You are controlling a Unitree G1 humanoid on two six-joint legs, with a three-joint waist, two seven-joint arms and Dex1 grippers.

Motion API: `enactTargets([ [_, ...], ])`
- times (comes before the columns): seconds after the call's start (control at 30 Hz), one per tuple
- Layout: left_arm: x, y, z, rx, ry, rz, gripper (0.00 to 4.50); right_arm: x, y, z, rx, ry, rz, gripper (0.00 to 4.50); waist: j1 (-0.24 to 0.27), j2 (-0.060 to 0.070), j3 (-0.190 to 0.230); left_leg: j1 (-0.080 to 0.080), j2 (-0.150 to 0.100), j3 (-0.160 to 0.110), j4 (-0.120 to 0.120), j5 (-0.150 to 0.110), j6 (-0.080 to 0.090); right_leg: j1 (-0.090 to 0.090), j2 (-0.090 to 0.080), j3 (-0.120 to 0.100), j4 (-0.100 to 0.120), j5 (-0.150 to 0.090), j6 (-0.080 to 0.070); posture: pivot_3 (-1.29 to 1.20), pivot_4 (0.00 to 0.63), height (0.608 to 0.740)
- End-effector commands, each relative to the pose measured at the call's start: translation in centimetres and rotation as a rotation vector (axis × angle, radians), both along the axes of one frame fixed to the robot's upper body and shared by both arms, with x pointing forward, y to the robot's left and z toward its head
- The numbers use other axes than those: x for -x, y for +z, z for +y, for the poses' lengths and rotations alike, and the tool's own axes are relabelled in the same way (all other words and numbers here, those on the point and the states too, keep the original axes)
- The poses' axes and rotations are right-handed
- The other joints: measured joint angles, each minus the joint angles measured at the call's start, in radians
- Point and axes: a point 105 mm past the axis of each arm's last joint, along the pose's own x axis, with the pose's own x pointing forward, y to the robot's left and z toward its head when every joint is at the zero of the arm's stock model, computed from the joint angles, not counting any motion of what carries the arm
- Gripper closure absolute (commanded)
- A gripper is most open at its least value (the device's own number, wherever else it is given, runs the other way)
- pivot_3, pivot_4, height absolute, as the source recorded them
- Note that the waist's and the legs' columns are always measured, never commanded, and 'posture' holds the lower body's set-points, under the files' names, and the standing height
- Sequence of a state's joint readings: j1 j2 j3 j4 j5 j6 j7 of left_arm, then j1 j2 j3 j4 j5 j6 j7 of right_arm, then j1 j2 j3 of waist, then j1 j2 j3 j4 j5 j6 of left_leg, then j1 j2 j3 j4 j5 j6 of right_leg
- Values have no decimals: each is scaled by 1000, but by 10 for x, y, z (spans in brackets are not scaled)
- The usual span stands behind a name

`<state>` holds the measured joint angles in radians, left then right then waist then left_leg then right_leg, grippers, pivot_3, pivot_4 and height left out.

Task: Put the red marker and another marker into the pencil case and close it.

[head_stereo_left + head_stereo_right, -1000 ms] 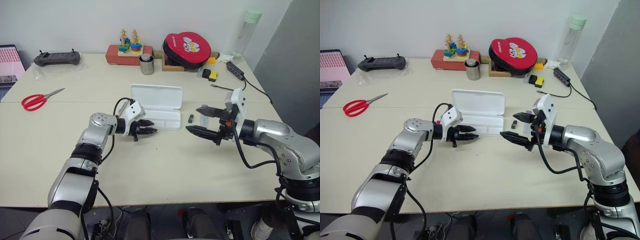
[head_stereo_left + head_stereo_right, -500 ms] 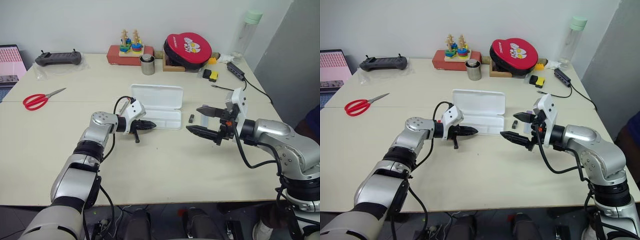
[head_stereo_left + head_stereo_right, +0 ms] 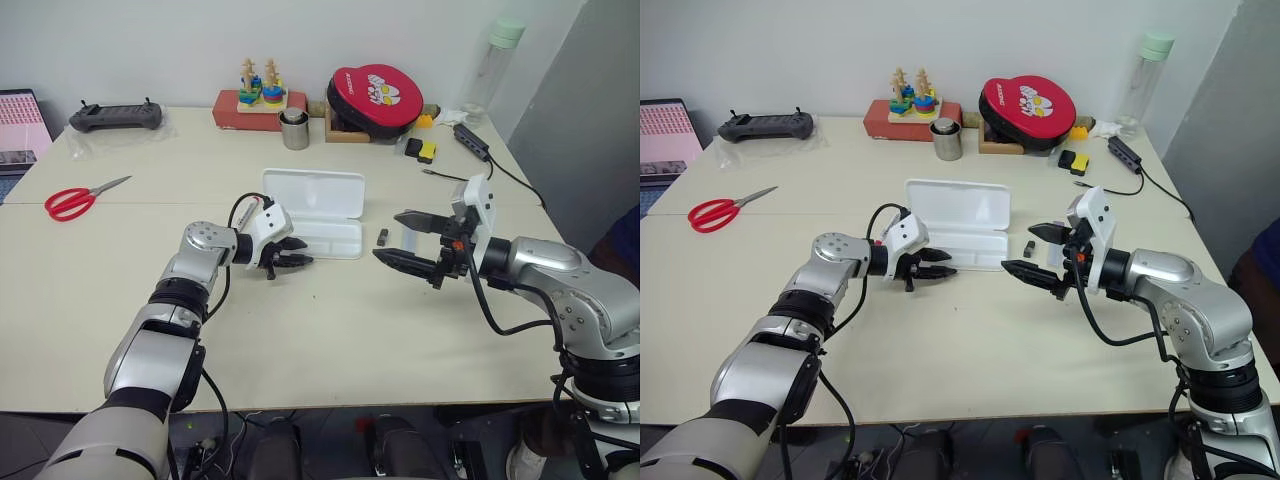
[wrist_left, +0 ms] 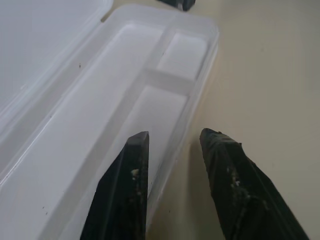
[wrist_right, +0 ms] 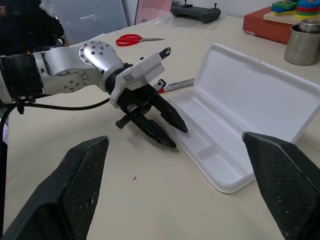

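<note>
A: So why does the pencil case (image 3: pixel 312 213) lie with its lid thrown back like that?

B: Likely so both trays are open from above. Its hinged lid leans away toward the far side of the table (image 3: pixel 120 300), and the compartments look empty.

A: And the left gripper (image 3: pixel 291 254)?

B: It hovers at the case's near long edge, fingers (image 4: pixel 125 192) parted a little and holding nothing, one tip over the tray, the other outside the wall.

A: Where's the red marker (image 5: pixel 176 84)?

B: On the table beside the case's left end, behind the left wrist. It shows best from the right wrist.

A: The right gripper (image 3: pixel 407 240)?

B: Spread wide, empty, raised off the table, well apart from the case's right end, near a tiny black piece (image 3: pixel 381 237). The lilac marker lies just right of that piece.
</note>
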<state>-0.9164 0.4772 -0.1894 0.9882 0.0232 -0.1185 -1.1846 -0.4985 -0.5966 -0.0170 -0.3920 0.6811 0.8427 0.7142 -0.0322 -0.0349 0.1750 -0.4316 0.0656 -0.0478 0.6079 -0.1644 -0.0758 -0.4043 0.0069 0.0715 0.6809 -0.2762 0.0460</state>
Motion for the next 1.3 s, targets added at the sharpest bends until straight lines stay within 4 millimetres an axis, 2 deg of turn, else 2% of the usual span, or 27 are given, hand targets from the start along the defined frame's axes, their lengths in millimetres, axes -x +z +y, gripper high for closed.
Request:
enactTargets([
  [0.03,-1,-5,3,-48,3,9,3457,2,18,-2,-19,-6,-74,0,0,0,0,0,0,0,0,0,0,0,0,0,0,0,0,0,150,740],
  [0.13,-1,-5,3,-48,3,15,4071,2,19,-2,-20,-8,-75,0,0,0,0,0,0,0,0,0,0,0,0,0,0,0,0,0,150,740],
  [0.23,-2,-1,1,-25,5,5,4459,2,19,-2,-21,-11,-76,0,0,0,0,0,0,0,0,0,0,0,0,0,0,0,0,0,150,740],
  [0.43,-2,9,-2,13,-23,-18,4459,3,22,-2,-22,-2,-83,0,0,0,0,0,0,0,0,0,0,0,0,0,0,0,0,0,150,740],
  [0.63,28,19,-10,34,-238,-31,4459,9,29,-4,-33,24,-96,0,0,0,0,-1,0,0,-1,0,0,-1,0,0,-1,1,-2,0,150,740],
  [0.87,70,2,7,-110,-356,34,4459,12,27,-7,-26,34,-81,0,-3,0,0,-1,1,0,-1,0,0,-1,0,0,0,0,-3,0,150,740],
  [0.97,75,-2,12,-132,-333,47,4459,12,24,-6,-26,39,-74,0,-1,0,0,-1,1,0,0,0,0,-1,0,0,0,0,-1,0,150,740],
  [1.13,75,0,9,-115,-315,40,4459,12,23,-3,-27,51,-68,0,1,0,0,-1,1,0,1,0,0,-1,0,0,0,0,-1,0,150,740],
  [1.2,75,2,9,-110,-310,37,4018,12,23,-2,-27,54,-68,0,1,0,0,-1,1,0,1,0,0,-1,0,0,0,0,-1,0,150,740],
  [1.23,75,3,9,-109,-308,33,4007,12,23,-2,-27,56,-69,0,1,0,0,-1,1,0,0,0,0,-1,0,0,0,0,-1,0,150,740],
  [1.3,72,12,7,-82,-299,8,3583,12,24,-2,-27,61,-72,0,0,0,0,-1,1,0,0,0,0,-1,0,0,0,0,-1,0,150,740],
])
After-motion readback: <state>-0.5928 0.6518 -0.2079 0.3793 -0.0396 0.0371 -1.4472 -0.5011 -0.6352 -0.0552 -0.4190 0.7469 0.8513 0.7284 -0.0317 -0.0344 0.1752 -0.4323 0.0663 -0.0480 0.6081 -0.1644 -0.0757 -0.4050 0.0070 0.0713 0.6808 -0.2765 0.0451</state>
